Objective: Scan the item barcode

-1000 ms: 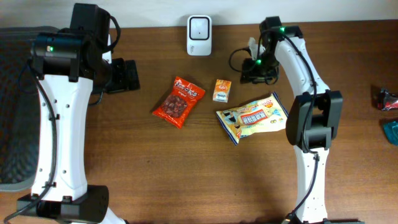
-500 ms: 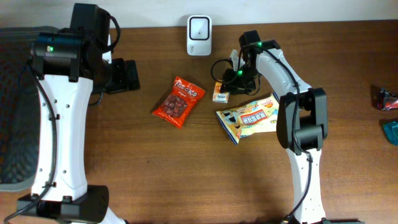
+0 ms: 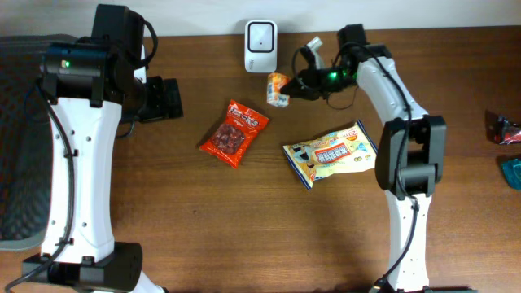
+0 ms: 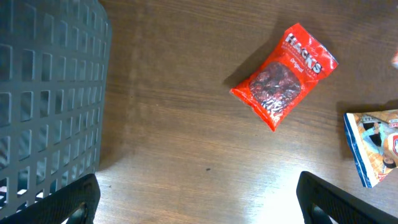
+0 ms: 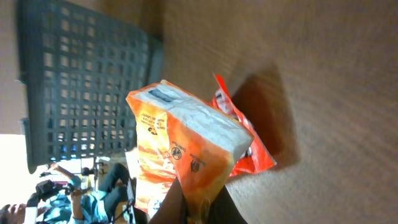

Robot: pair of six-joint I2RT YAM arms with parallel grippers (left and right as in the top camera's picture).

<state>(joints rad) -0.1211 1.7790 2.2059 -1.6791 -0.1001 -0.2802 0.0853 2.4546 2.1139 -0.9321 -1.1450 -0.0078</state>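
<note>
The right claw [image 3: 293, 85] is clenching one narrow end of the small orange box [image 3: 278, 88], and the rest of the box is projecting past the fingertips. The box is hanging just beside the white scanner [image 3: 260, 35], at the scanner's 5 o'clock in the overhead view.

To scan well, the arm should be turning the barcode face toward the scanner window. It should be holding that face steady and near, with no finger over the code.

The left claw [image 4: 199, 202] is standing fully released over the table, with the red bag [image 4: 283, 74] at its 3 o'clock in the overhead view.

- The barcode is not showing in any view.
- The box print is blurring in the right wrist view, where the fingers are being cut off at 6 o'clock.
</note>
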